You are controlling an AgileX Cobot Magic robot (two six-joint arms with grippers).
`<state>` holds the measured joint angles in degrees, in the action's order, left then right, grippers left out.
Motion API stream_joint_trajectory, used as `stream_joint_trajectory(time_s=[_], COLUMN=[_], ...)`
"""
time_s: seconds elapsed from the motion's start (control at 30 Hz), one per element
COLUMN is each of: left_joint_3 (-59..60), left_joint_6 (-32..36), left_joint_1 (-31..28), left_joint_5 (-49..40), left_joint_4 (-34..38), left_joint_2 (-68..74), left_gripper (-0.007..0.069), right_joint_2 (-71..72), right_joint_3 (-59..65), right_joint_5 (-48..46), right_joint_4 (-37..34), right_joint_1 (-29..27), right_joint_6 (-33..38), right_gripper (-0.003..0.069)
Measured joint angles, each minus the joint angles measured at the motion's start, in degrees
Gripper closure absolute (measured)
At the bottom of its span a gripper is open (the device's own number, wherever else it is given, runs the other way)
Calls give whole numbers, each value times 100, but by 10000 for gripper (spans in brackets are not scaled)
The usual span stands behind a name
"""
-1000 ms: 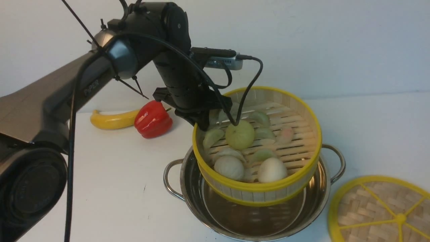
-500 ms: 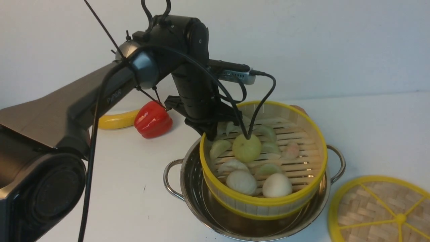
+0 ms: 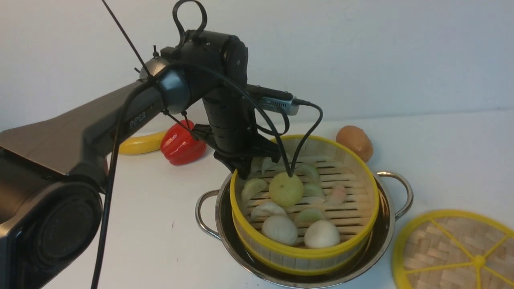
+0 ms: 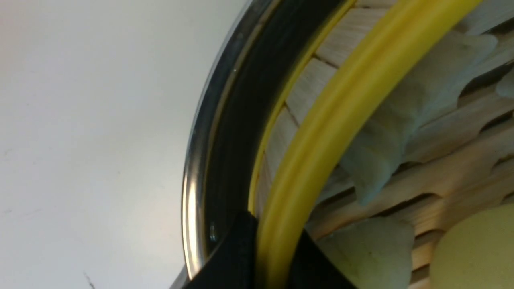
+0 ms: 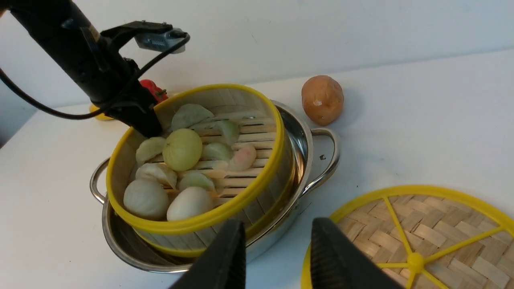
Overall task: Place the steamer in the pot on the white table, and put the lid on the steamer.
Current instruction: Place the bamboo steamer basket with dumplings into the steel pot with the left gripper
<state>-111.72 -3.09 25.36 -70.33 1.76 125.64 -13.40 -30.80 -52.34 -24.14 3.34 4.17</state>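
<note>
The left gripper (image 3: 241,170) is pinched tight on the yellow rim of the steamer (image 3: 301,253), one finger inside and one outside. The steamer is tilted, still being lowered into the pot (image 3: 383,237), near the front edge of the white table (image 3: 160,224). The lid (image 3: 453,253) lies flat at the front right corner. The right gripper (image 5: 278,228) hangs partly open near pot and lid, holding nothing.
</note>
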Motion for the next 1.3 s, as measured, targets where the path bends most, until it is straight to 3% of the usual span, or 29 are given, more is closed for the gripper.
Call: stream_joint_trajectory(time_s=[1.3], left_joint_3=[0], left_joint_6=[-1], left_joint_1=[-2], left_joint_5=[5], left_joint_4=[-51], left_joint_2=[417], left_gripper=[586], right_joint_2=[0], right_joint_3=[0], right_joint_5=[0], right_joint_4=[0], right_joint_1=[0], right_joint_6=[-6], right_gripper=[414])
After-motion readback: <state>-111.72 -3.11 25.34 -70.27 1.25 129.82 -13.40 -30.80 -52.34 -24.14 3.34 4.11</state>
